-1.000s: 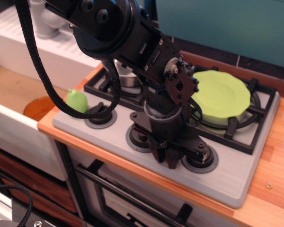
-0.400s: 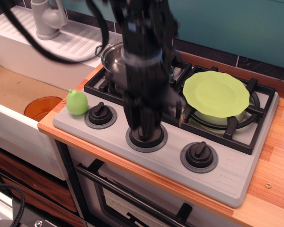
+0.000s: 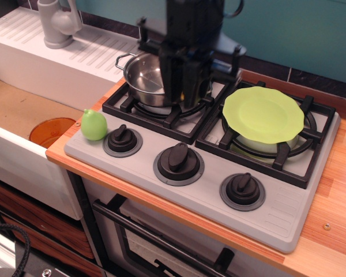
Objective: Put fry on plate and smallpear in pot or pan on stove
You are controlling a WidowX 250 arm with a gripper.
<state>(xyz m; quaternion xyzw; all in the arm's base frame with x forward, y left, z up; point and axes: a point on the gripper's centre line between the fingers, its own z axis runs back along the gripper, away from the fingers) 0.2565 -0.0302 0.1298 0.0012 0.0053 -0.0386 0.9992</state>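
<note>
1. Overhead view: we see the gripper (image 3: pixel 187 98) hanging above the pot (image 3: pixel 147 78) at the stove's (image 3: pixel 288 222) rear-left burner; we cannot tell its jaw state, and the fry is just visible between the fingers.
2. The smallpear (image 3: pixel 94 124), glossy light green with its tip upward, sits at the stove's front-left corner, forward-left of the gripper.
3. The plate (image 3: pixel 263 113) rests on the rear-right grate, bare.

No readable text, brand, number or sign appears anywhere; the stove (image 3: pixel 219 190) and its three knobs (image 3: pixel 179 158) seem to carry no legible markings, though the view is somewhat soft.
</note>
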